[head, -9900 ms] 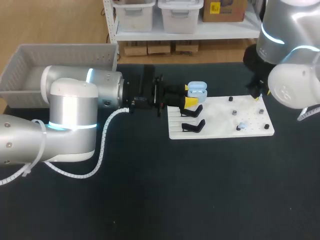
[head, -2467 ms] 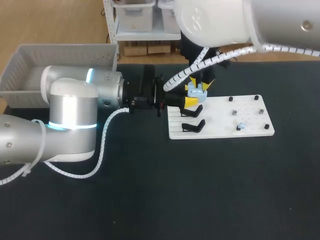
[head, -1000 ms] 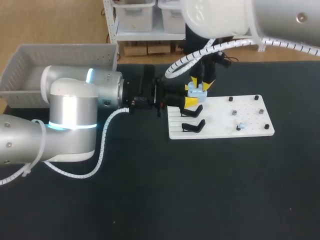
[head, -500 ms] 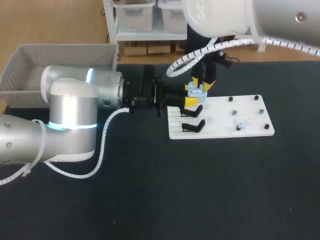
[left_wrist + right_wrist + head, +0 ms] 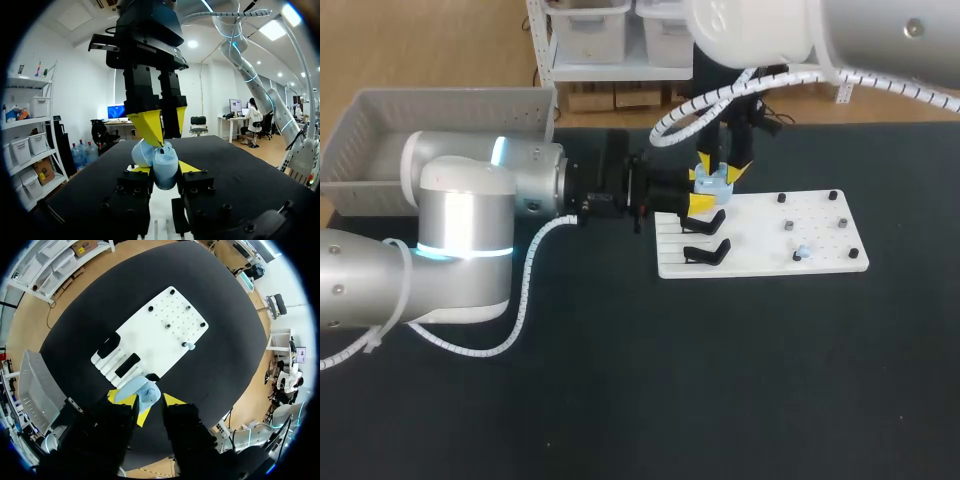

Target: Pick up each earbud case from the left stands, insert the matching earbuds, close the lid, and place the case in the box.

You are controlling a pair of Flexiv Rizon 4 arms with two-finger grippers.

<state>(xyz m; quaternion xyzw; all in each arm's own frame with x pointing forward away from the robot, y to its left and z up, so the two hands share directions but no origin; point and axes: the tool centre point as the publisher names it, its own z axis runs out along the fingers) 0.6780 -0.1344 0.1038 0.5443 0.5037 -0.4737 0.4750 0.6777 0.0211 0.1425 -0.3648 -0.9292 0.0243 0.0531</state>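
Risks twisting the earbud case (image 5: 162, 165) out of the pinching jaws of the left gripper (image 5: 166, 170) under a skewed push from the right gripper (image 5: 147, 401), closure unclear.

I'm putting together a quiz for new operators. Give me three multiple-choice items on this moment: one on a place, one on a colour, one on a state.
1. Where is the earbud case?
A. in the grey basket
B. in the left gripper
C. flat on the black tabletop

2. What colour is the earbud case?
A. light blue
B. red
C. black

3. How is the left gripper?
A. open, with nothing in it
B. out of view
C. shut on the earbud case

Answers:
1 B: the left wrist view shows it between that gripper's yellow tips, above the white board.
2 A: it is light blue in every view.
3 C: both tips press it from two sides.
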